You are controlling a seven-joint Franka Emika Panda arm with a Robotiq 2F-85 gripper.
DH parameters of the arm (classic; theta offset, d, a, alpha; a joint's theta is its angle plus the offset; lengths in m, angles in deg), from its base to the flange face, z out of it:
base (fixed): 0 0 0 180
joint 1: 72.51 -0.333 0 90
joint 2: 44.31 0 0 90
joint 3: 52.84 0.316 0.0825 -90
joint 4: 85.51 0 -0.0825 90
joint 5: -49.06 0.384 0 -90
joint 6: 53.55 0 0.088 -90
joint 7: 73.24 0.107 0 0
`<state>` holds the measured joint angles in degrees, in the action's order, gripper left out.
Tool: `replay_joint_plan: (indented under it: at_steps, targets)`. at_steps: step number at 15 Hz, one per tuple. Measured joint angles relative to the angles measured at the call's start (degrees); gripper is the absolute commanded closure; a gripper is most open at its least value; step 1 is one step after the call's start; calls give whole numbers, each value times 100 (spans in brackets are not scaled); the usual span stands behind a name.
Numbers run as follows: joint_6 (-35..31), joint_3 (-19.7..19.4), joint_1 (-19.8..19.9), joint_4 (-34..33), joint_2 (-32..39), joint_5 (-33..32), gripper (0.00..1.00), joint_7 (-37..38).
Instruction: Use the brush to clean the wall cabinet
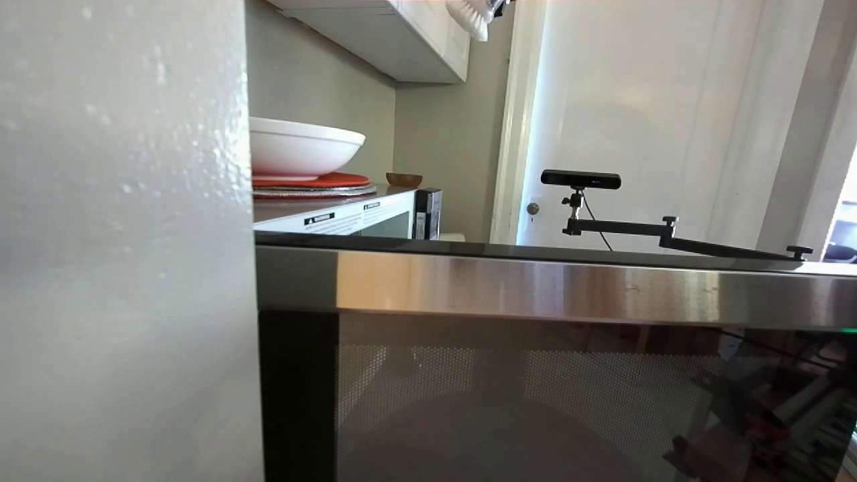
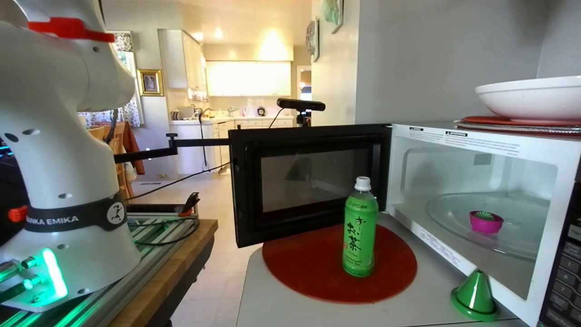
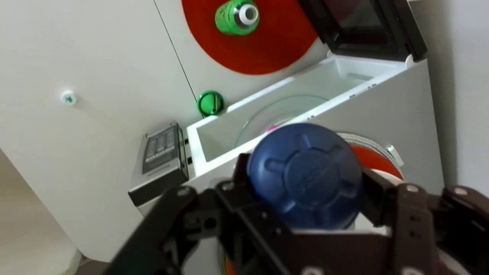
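The wall cabinet [image 1: 434,30], plain off-white, hangs at the top of an exterior view with its underside and lower edge showing. The brush [image 1: 470,19] has white bristles that appear beside the cabinet's front face; I cannot tell if they touch it. In the wrist view the brush's round blue top [image 3: 305,152] sits between my two dark fingers. My gripper [image 3: 308,181] is shut on it and holds it high above the microwave. The bristles are hidden there, and the cabinet is out of view in the wrist view.
A microwave [image 2: 454,268] stands with its black door [image 2: 247,190] swung open. A white bowl [image 1: 301,150] sits on top of it. A green bottle [image 2: 360,236] stands on a red mat [image 2: 299,281], near a green cone [image 2: 475,295]. A camera arm [image 1: 616,228] reaches across behind the door.
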<state>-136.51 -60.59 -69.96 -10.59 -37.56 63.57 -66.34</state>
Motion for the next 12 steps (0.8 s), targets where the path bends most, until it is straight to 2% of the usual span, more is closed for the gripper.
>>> replay_joint_plan:
  at_steps: [3, 12]
  targets:
    - [-399, -6, 0, 987, -392, -20, 65, 0]
    - [-2221, 32, 74, 4189, -1384, -35, 65, -6]
